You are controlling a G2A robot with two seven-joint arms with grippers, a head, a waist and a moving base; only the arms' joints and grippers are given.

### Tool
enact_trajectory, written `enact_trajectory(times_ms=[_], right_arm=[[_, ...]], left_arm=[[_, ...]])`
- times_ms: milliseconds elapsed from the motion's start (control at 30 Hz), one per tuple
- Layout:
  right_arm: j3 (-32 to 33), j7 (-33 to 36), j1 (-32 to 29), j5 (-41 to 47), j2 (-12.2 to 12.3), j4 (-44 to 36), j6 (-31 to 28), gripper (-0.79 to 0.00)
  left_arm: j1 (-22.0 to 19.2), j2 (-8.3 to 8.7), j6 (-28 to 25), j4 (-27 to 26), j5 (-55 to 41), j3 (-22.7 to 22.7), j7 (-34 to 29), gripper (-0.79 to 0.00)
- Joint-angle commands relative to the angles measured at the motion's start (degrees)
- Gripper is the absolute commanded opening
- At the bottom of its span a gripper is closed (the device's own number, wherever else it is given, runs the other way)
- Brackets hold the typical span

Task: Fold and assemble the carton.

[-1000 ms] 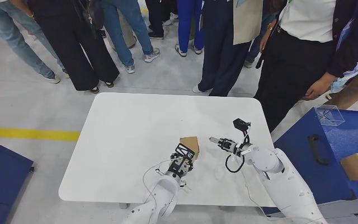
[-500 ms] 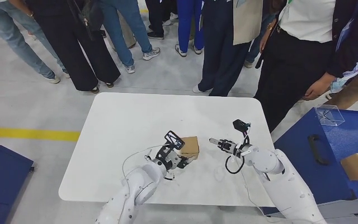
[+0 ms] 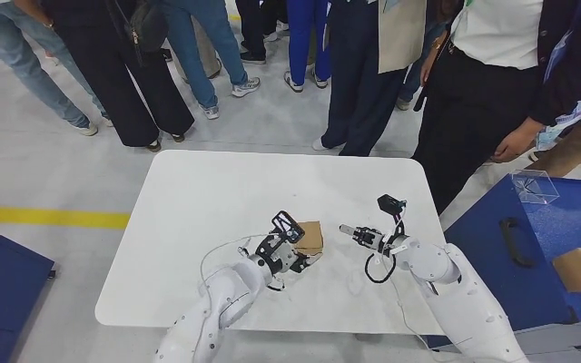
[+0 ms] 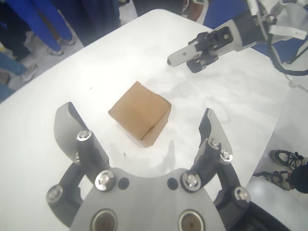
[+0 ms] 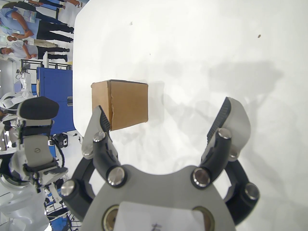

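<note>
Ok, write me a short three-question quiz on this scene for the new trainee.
1. True or false: the left gripper is shut on the carton.
2. Pick one. The carton is: A) a flat, unfolded sheet; B) box-shaped, resting on the table; C) lifted in the air.
3. Fill in: the right gripper has its jaws ____.

Key: 1 false, the left gripper is open and apart from the carton; 2 B; 3 open.
</note>
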Motion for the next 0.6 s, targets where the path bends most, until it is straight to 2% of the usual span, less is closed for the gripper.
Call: enact_trajectory(times_ms=[0,133,167,367,567], right_arm=[[-0.43,-0.29,0.35,-0.56,-0.14,0.44,0.99,0.0],[-2.79,-2.0,1.76,-3.26,-0.78,1.8,3.72,0.0],[-3.55,-2.34,2.18,-3.86,-0.98,2.14,4.11,0.0],[-6.79,-4.01,4.75,-5.11,-2.19,4.25,5.24,0.0],[-9.41,-4.16,6.35,-6.79,-3.11,5.32,4.79,0.0]], left_arm=[[-5.13,0.72,-12.63,6.28,4.87,-1.05,7.44,0.0],[-14.26,1.75,-28.46,18.21,9.87,-0.82,18.84,0.0],[-16.32,1.87,-30.49,21.02,11.2,-0.3,21.03,0.0],[-24.53,1.56,-30.4,34.82,19.58,7.89,34.51,0.0],[-29.6,-1.24,-26.42,46.9,21.35,14.1,38.52,0.0]])
